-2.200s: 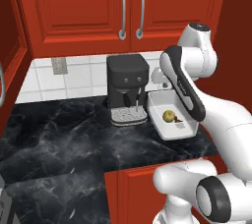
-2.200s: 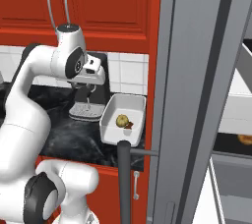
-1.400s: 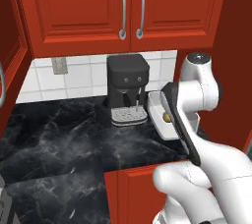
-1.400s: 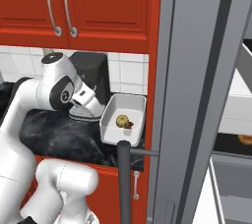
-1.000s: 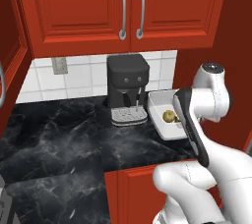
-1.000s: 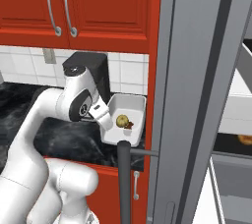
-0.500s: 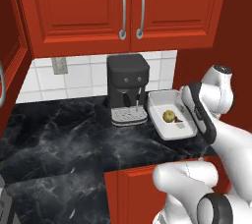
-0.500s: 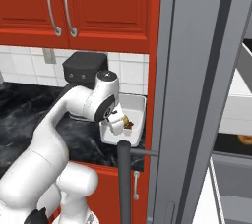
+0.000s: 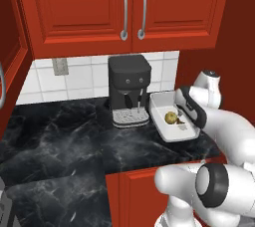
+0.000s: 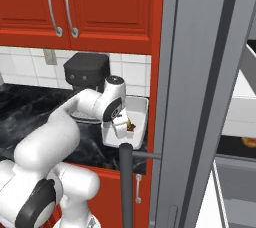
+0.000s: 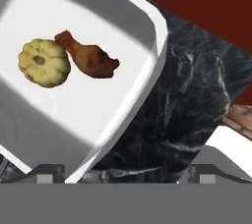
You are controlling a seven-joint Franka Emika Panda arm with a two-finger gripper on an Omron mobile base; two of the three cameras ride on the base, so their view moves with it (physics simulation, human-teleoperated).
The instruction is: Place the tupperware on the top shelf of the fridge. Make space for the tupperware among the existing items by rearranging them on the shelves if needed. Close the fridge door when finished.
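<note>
One white tupperware (image 9: 174, 119) sits on the black marble counter (image 9: 64, 136), just right of one black coffee machine (image 9: 129, 89) and beside the grey fridge (image 10: 200, 97). It holds two food items: one yellow-green squash (image 11: 44, 63) and one brown drumstick (image 11: 88, 60), touching each other. The gripper (image 11: 125, 171) hovers at the tub's near rim, fingers spread apart, one on each side of the wall.

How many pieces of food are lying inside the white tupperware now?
2, both on the floor of the tupperware: a yellow round squash and, touching it, a brown drumstick.
</note>
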